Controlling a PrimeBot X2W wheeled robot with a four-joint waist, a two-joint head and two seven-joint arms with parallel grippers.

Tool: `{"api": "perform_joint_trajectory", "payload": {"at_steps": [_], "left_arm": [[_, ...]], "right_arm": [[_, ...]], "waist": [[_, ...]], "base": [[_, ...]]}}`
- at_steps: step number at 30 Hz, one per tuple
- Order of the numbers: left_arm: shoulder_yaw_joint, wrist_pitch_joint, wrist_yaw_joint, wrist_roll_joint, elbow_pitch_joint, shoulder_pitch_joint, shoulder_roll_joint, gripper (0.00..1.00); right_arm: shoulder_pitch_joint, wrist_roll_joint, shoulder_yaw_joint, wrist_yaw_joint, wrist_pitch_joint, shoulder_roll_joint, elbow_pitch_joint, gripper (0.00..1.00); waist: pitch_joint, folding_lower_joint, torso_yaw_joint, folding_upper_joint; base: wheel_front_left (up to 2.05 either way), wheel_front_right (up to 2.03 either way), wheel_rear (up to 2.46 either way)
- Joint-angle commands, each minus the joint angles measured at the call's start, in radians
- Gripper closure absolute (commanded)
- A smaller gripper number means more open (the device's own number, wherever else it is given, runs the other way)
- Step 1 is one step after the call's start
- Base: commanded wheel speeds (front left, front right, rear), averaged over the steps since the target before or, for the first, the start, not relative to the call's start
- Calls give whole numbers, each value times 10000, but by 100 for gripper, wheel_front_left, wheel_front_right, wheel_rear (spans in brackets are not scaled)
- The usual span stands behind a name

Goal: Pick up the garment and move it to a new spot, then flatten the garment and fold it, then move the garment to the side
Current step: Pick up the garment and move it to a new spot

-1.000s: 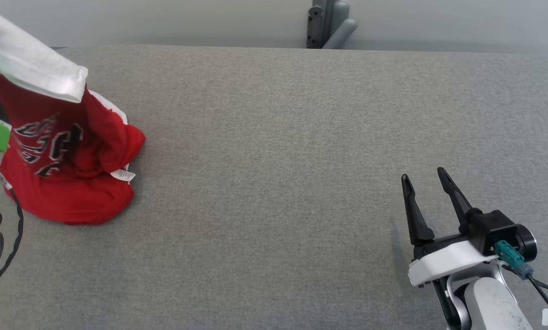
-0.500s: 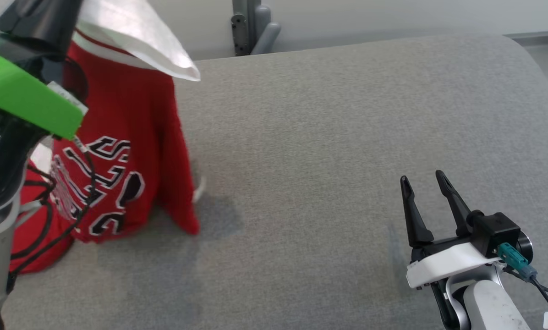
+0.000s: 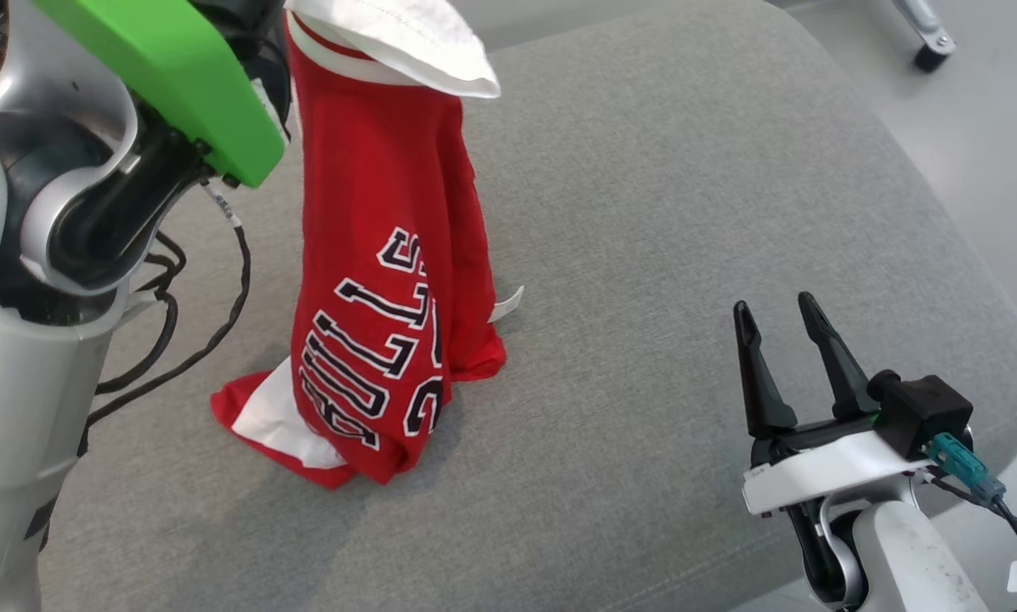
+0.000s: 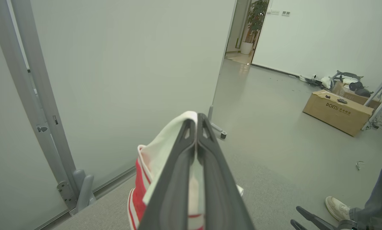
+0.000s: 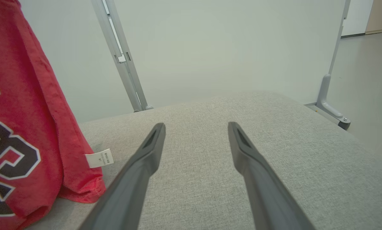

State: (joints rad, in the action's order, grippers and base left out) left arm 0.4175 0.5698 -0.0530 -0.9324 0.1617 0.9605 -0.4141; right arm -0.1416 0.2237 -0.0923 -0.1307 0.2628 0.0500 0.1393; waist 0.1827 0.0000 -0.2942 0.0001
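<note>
Nearest, at lower right, the right hand sat spread wide and empty. Beyond it the garment, bunched low a second earlier, hung long from the left hand, which pinched its white edge. Its hem trailed on the worktop, so the relocation looked under way.

Likely lab: partition wall, cardboard box.

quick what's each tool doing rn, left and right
left tool: shut on the white edge of the red garment, which hangs from it.
right tool: open, holding nothing.
</note>
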Motion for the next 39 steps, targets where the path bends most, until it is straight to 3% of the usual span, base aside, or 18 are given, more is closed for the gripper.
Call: {"api": "perform_joint_trajectory", "payload": {"at_steps": [1,13,20,29,30,31,32,35,39], "left_arm": [[75,-57,83,140,-406,212,36,100],[1222,-715,1247,1657,-3864,306,-622,100],[1927,-1329,1657,1719,-5013,417,62,100],[2549,-2180,1807,1570,-5944,418,815,100],[2554,-2286,1812,1556,-6040,365,840,72],[2578,-2372,1815,1558,-6107,295,852,20],[2605,-2439,1817,1561,-6154,213,852,0],[2532,-2714,1775,1434,-6088,-75,892,0],[2162,-3416,1376,1112,-5437,-951,1047,0]], "right_arm": [[-142,119,-103,-1,31,5,-83,0],[-263,1094,-365,-1,31,6,-399,0],[-152,1361,-218,-1,31,3,-630,0],[-291,1440,-196,1,31,8,-677,0],[-292,1412,-204,-1,31,8,-653,0],[-285,1373,-215,-1,31,8,-617,0],[-269,1335,-218,-1,31,8,-581,0],[-232,1176,-210,-1,31,11,-451,0],[-47,841,-145,1,31,15,-217,0]], "waist": [[808,0,-1113,-1],[2172,0,-2769,-1],[2701,0,-2827,-1],[2893,0,-2825,-1],[2863,0,-2822,-1],[2818,0,-2818,-1],[2752,0,-2814,-1],[2457,0,-2790,-1],[1684,0,-2704,-1]], "base": [[0,0,0],[0,0,0],[0,0,0],[0,0,0],[0,0,0],[0,0,0],[0,0,0],[0,0,0],[0,0,0]]}}
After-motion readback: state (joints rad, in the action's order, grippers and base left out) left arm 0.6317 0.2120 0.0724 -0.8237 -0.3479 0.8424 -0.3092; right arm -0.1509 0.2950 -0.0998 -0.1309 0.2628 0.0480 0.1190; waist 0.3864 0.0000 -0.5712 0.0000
